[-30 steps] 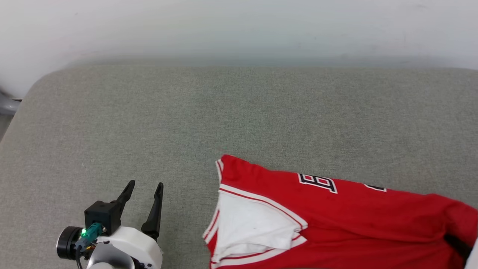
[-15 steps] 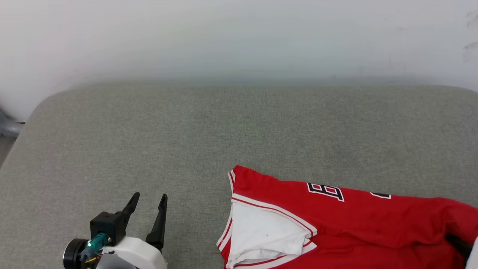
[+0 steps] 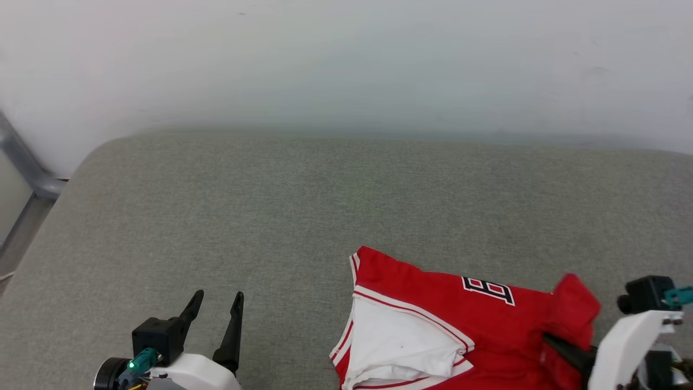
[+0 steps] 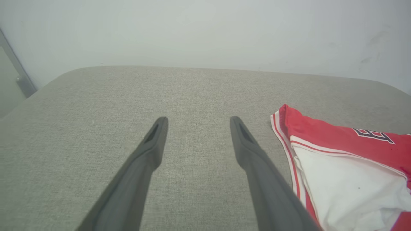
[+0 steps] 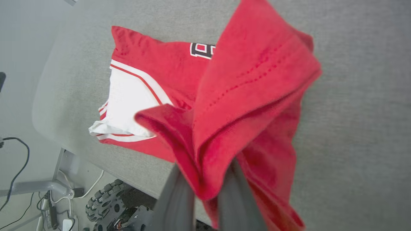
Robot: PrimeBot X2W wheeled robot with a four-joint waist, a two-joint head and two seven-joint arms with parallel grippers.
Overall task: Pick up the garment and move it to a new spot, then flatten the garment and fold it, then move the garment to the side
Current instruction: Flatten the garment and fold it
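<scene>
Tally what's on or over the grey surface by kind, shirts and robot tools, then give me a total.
Shirts: 1, the red garment, one end lifted.
Tools: 2, the left tool open and empty, the right tool shut on the garment.
Total: 3

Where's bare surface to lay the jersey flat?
Free: the grey surface from the far edge down to the garment, and the left half around the open left gripper. Crowded: near right, where the right gripper pinches bunched red cloth.
</scene>
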